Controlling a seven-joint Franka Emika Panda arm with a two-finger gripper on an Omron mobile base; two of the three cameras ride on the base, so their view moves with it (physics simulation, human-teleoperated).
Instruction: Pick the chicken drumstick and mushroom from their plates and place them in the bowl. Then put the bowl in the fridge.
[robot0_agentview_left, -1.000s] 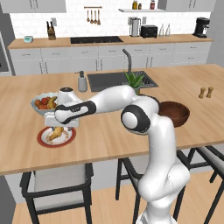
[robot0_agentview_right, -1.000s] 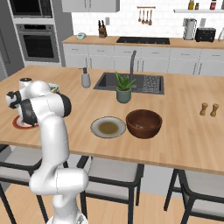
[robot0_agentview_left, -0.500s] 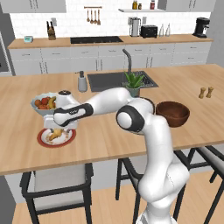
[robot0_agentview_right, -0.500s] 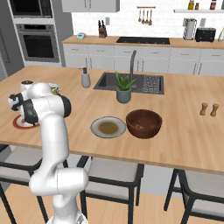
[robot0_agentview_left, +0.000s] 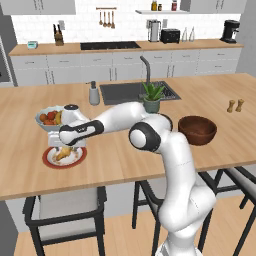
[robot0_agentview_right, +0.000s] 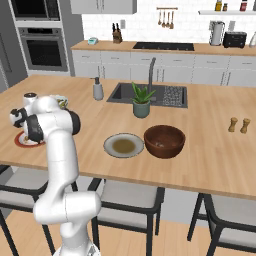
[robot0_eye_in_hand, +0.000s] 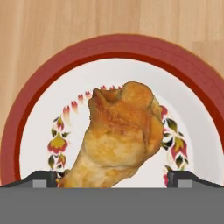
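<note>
open end effector (robot0_eye_in_hand: 112, 177) straddles chicken drumstick (robot0_eye_in_hand: 120, 133), apparently untouched

Relative to the sink (robot0_agentview_left: 131, 92): drumstick (robot0_agentview_left: 62, 155) on plate (robot0_agentview_left: 50, 161) front-left, fruit bowl (robot0_agentview_left: 45, 118) behind it; second plate (robot0_agentview_right: 123, 145) in front; wooden bowl (robot0_agentview_left: 197, 130) front-right.

Domestic kitchen. A wooden island counter (robot0_agentview_right: 210, 150) carries a sink (robot0_agentview_right: 150, 94). Far wall: cooktop (robot0_agentview_right: 162, 46), wall oven (robot0_agentview_right: 42, 47), white cabinets (robot0_agentview_right: 210, 75).
</note>
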